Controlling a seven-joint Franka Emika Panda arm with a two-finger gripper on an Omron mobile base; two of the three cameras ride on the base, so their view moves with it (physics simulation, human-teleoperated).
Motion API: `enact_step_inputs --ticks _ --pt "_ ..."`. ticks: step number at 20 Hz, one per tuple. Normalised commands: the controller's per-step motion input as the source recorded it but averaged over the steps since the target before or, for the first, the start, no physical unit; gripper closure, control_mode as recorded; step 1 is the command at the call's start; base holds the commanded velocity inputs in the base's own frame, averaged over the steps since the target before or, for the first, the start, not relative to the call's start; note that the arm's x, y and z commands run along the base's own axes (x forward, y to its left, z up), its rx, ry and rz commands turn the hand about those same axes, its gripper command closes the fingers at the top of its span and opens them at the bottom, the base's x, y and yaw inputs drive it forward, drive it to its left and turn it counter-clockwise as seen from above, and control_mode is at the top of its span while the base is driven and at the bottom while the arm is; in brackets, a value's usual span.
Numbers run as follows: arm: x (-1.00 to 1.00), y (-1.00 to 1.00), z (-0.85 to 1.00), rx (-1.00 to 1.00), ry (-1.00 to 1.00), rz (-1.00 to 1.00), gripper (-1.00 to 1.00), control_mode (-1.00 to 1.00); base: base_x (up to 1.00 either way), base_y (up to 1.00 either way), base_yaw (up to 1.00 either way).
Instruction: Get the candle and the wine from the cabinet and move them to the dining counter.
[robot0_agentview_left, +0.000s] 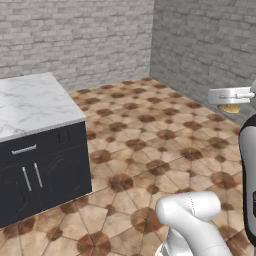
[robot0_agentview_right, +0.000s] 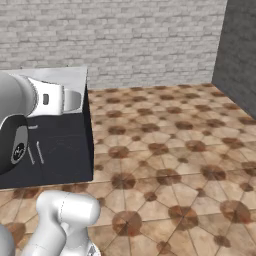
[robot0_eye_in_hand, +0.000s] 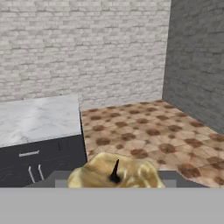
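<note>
Fingers look clamped on the yellowish candle (robot0_eye_in_hand: 116, 173), which is held right between them, so roughly half seems done, with the marble dining counter (robot0_eye_in_hand: 39, 118) ahead-left not yet reached and wine presumably left.

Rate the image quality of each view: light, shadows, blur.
Left base view: flat, even light, no glare on the marble counter, floor tiles sharp. Right base view: the arm's near parts bulk large at the left edge, soft-edged. Hand view: the candle in the gripper looks blurry and coarse; the brick walls are crisp.
</note>
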Motion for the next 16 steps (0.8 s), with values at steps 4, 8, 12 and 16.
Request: enact_step_inputs --ticks 4,8,12,16 --pt "0.00 0.00 0.00 0.00 0.00 0.00 1.00 1.00 1.00 -0.98 0.35" --pt "0.00 0.00 0.00 0.00 0.00 0.00 1.00 1.00 1.00 -0.87 0.42" --pt "0.00 0.00 0.00 0.00 0.00 0.00 1.00 1.00 1.00 -0.68 0.51" --pt "0.00 0.00 0.00 0.00 0.00 0.00 1.00 1.00 1.00 -0.48 0.64"
